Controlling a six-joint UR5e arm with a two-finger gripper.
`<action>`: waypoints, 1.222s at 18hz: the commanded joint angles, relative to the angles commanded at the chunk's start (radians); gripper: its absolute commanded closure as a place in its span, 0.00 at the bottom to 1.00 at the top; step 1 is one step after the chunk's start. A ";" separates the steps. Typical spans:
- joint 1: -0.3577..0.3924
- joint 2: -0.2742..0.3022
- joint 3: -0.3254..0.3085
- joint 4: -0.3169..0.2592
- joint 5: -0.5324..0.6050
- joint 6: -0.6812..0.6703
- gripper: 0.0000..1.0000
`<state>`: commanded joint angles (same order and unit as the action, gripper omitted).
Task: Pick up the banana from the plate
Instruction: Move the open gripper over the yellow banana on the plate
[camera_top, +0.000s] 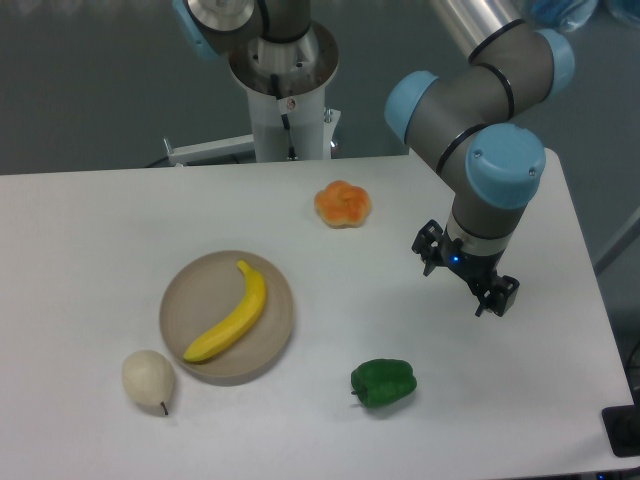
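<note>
White tabletop (120, 220) is seen against a dark grey floor, with the arm's base post (285, 90) at the far edge. The bright yellow banana (232, 315), gently curved, is laid diagonally across the tan plate (185, 300). Well off to the right, the gripper (466, 275) is held above bare table, fingers parted, nothing gripped. A cream pear (148, 380) is set just beside the plate.

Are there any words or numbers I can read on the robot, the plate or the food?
None can be read.
The white robot base column carries a tiny red mark, too small to read.
The yellow curved banana, the round tan plate and the black two-finger gripper show no writing.
</note>
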<state>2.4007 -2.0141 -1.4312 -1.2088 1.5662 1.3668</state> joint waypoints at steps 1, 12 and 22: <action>-0.002 0.002 0.000 -0.003 0.000 0.000 0.00; -0.124 0.032 -0.023 -0.048 -0.035 -0.128 0.00; -0.314 0.038 -0.196 0.089 -0.055 -0.383 0.00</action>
<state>2.0864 -1.9758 -1.6275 -1.1198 1.5110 0.9837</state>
